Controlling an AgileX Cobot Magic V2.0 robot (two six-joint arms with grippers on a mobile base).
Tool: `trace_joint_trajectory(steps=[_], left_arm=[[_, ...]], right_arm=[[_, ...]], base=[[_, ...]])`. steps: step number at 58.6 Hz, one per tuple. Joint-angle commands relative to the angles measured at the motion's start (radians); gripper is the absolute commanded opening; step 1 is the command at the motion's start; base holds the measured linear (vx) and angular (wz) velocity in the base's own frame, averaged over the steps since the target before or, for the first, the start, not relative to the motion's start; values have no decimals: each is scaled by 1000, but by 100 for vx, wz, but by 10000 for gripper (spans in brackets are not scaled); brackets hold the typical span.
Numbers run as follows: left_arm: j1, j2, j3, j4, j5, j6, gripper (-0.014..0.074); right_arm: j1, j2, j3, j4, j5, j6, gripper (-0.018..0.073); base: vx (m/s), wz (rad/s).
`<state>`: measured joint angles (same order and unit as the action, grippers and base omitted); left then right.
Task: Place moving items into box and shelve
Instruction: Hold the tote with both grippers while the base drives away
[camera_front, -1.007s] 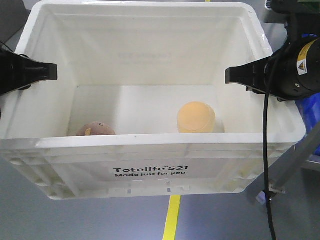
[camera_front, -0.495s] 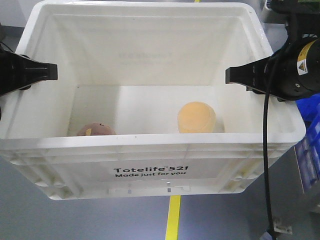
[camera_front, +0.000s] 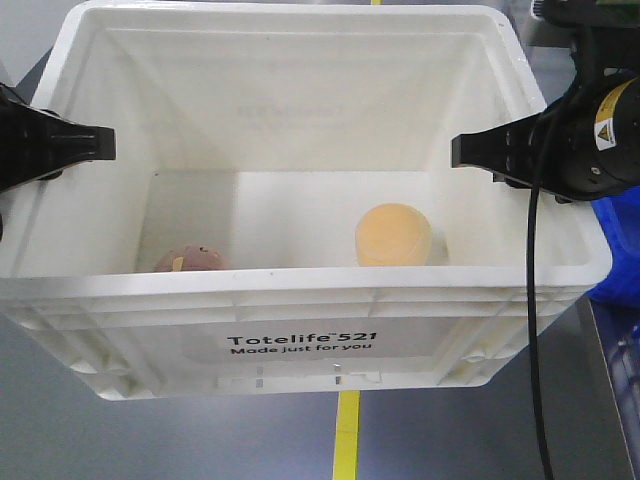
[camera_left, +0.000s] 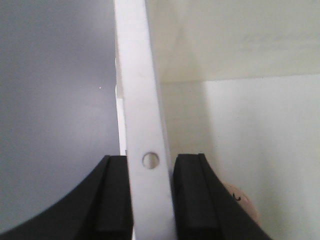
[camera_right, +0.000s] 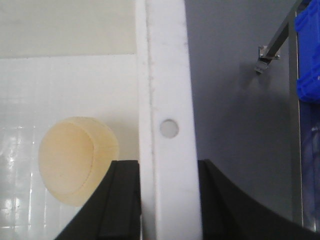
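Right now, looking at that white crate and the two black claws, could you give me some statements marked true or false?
1. The left claw and the right claw are clamped on opposite side rims of the white crate. True.
2. The crate is empty. False: a yellow-orange fruit and a pinkish-brown fruit lie on its floor.
3. The yellow-orange fruit lies nearer the right claw. True.
4. The two fruits touch. False: they lie apart.

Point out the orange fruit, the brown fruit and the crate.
orange fruit (camera_front: 393, 235), front view, middle of its face.
brown fruit (camera_front: 192, 259), front view, visible upper part.
crate (camera_front: 480, 330), front view, front wall.
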<state>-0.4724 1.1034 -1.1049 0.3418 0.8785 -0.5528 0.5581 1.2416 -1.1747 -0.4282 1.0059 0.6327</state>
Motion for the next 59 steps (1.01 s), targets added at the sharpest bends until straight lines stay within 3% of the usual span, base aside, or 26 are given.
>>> trace_joint_trajectory(steps=[1,59], left_arm=[[-2,-35,-43,75,-95,15,147],[-2,-35,-43,75,-95,15,147]], right_arm=[[-8,-39,-41,-117,-75,4,60],[-8,-39,-41,-117,-75,4,60]], base=[[44,-5],[45,-8]])
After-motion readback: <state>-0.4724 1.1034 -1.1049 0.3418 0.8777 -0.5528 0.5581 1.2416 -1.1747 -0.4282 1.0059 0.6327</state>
